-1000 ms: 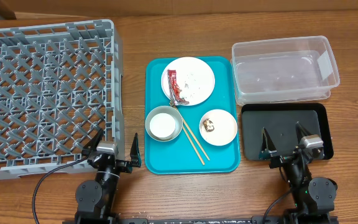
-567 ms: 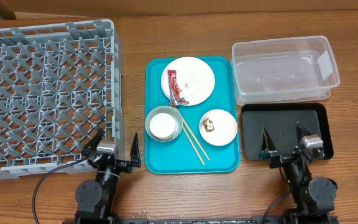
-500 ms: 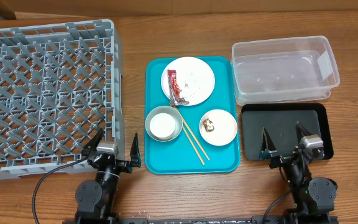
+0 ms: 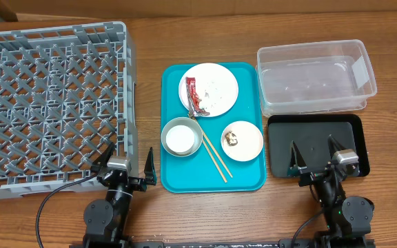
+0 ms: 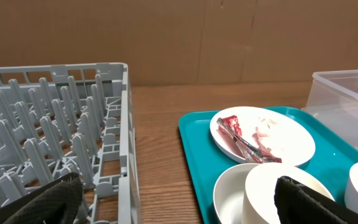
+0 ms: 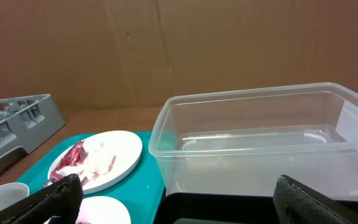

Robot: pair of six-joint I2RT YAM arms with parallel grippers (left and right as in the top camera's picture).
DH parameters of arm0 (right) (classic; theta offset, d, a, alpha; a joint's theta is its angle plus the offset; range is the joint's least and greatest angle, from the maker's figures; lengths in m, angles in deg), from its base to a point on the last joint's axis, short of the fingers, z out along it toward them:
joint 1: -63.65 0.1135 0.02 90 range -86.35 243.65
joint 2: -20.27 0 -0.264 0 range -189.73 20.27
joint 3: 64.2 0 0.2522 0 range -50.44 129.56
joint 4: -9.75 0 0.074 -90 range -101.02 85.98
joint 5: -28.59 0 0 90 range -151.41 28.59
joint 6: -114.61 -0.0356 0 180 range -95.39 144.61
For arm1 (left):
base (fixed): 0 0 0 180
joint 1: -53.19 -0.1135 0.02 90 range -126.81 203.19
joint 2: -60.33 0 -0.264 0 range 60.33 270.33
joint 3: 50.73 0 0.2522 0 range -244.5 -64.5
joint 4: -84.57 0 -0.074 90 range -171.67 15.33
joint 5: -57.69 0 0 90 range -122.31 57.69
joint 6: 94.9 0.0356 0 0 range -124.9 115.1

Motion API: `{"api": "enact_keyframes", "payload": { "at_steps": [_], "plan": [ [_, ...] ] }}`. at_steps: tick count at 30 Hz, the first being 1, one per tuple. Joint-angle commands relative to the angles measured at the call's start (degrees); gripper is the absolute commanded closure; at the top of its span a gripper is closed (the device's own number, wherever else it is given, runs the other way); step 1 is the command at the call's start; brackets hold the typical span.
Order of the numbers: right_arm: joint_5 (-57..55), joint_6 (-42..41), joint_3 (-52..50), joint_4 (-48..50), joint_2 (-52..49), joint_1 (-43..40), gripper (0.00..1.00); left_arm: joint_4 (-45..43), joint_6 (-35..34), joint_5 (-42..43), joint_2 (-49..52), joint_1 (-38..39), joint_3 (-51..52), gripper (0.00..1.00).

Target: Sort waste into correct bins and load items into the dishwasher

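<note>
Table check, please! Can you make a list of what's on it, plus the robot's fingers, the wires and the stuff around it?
Surface: wooden table, looks dry.
Job's things: dish rack empty. Teal tray holds a big plate with a wrapper, a small plate with a brown lump, a bowl and chopsticks. Clear tub and black tray empty.
Clutter: nothing seen.
Grippers: left fingers and right fingers open, holding nothing.
Cables: one black cable beside the left arm, another beside the right.
Surroundings: cardboard wall behind the table.
</note>
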Motion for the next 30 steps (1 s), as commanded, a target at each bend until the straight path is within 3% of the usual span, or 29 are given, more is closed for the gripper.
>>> {"api": "enact_keyframes", "payload": {
  "at_steps": [1, 14, 20, 25, 30],
  "plan": [
    [0.3, -0.1, -0.6, 0.2, 0.7, 0.3, 0.0, 0.2, 1.3, -0.7, -0.2, 0.5, 0.2, 0.0],
    [0.3, -0.1, -0.6, 0.3, 0.7, 0.3, 0.0, 0.2, -0.7, -0.6, -0.2, 0.5, 0.2, 0.0],
    [0.4, -6.1, -0.6, 0.3, 0.7, 0.3, 0.0, 0.4, -2.3, -0.7, -0.2, 0.5, 0.0, 0.0],
    [0.5, -9.3, 2.2, -4.3, 0.3, 0.3, 0.0, 6.9, -4.7, -0.8, -0.1, 0.5, -3.8, 0.0],
    [0.5, -9.3, 10.3, -11.6, -5.4, 0.3, 0.0, 16.7, -5.6, -3.6, 5.2, 0.4, -15.0, 0.0]
  ]
}}
